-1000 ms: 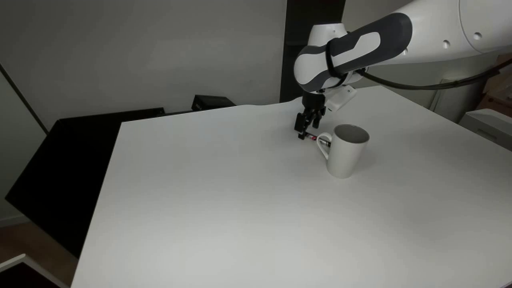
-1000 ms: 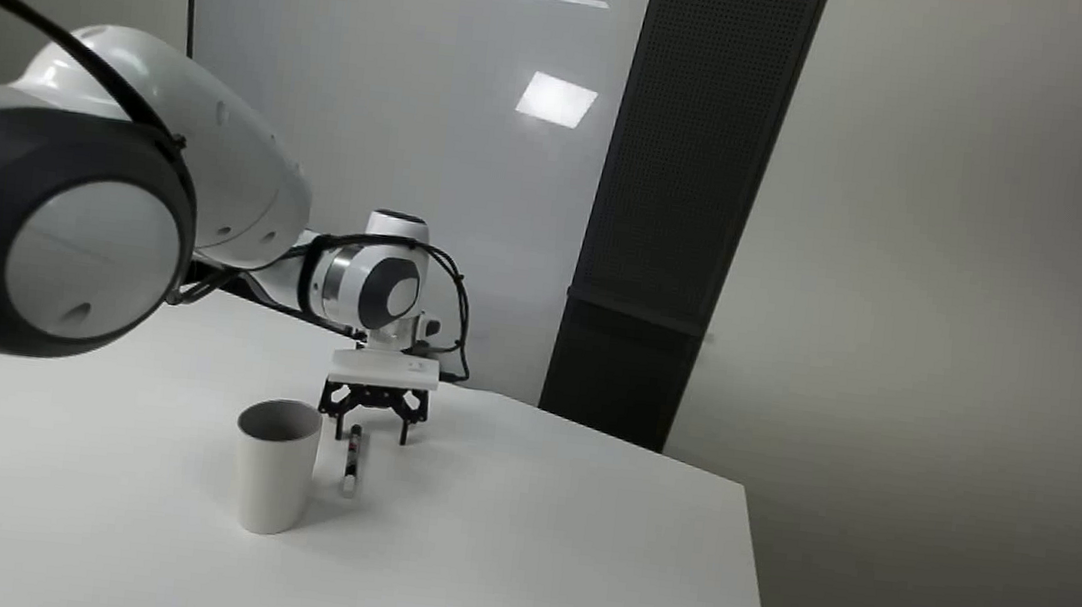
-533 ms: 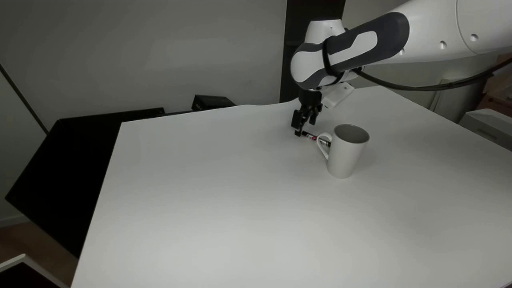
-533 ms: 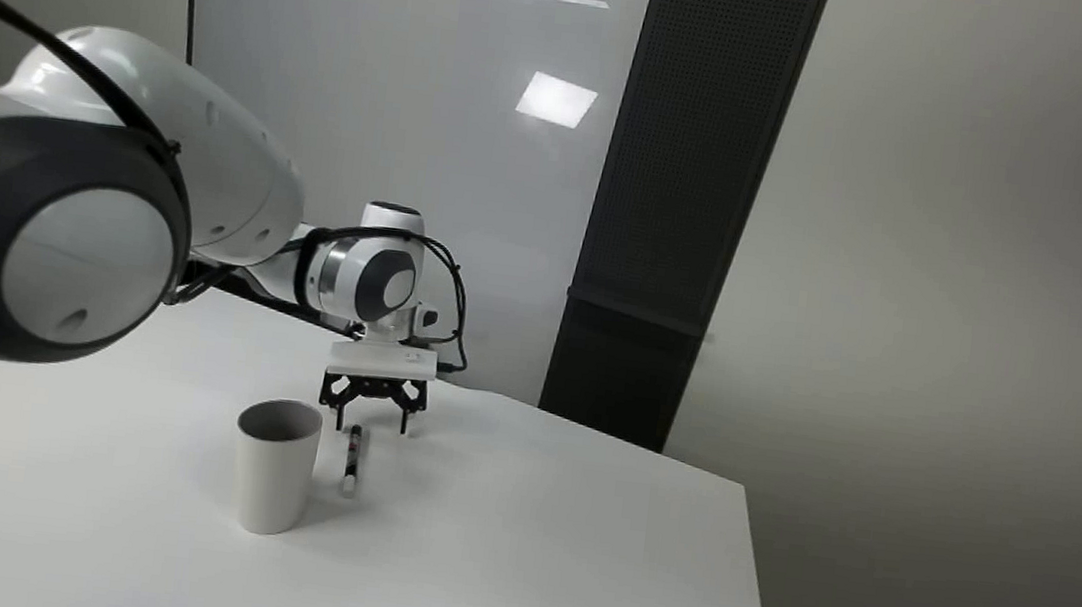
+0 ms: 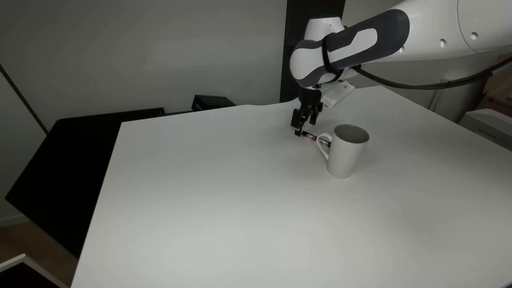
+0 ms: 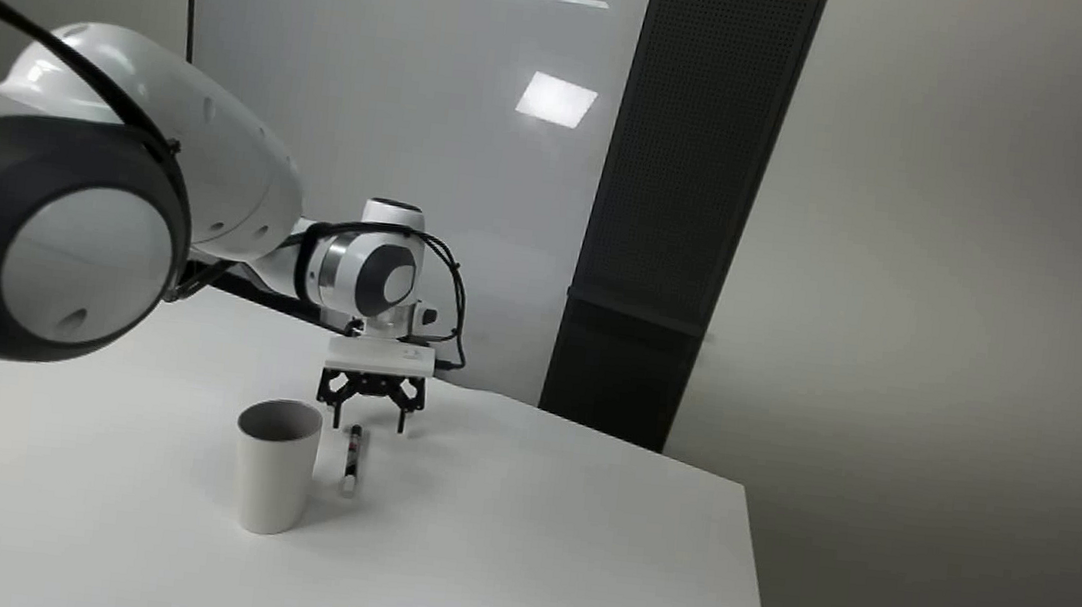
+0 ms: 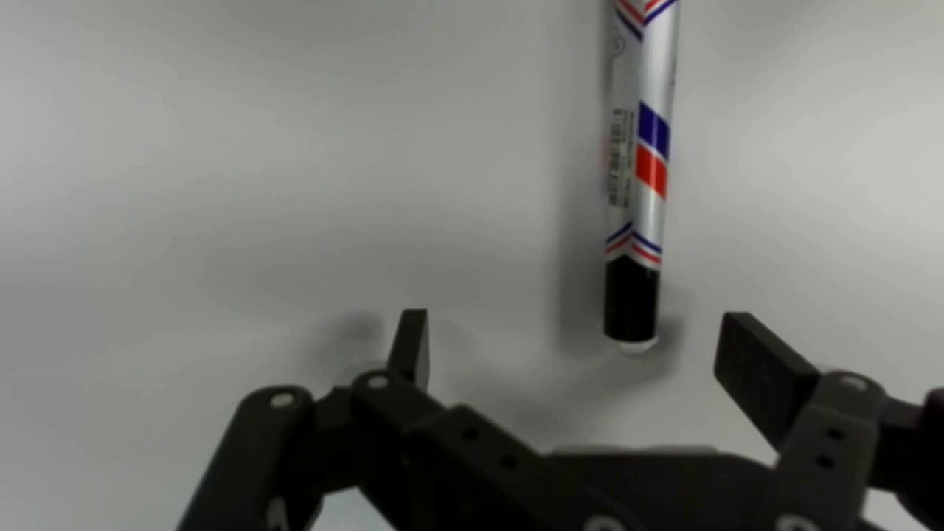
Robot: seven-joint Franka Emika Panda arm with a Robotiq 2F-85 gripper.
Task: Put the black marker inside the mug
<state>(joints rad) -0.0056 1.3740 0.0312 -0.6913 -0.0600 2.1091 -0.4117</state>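
Note:
The black marker [image 5: 310,136] lies flat on the table beside the mug, and it also shows in an exterior view [image 6: 352,460]. In the wrist view, the marker [image 7: 638,177] has a white printed barrel and a black end pointing toward my gripper. The white mug [image 5: 347,156] stands upright, its handle toward the marker; it also shows in an exterior view [image 6: 273,477], with the handle hidden there. My gripper [image 7: 576,316] is open and empty, slightly above the table at the marker's black end. That end shows between the fingertips, nearer the right one, touching neither.
The white table [image 5: 208,192] has its back edge close behind the gripper. A small black box [image 5: 212,102] stands beyond that edge. A dark panel [image 6: 682,208] rises against the wall. A cable [image 5: 424,85] hangs below the arm.
My gripper has risen a little and drawn back from the mug, off the marker's length toward its black end. The gripper stays open. The marker and the mug have not moved.

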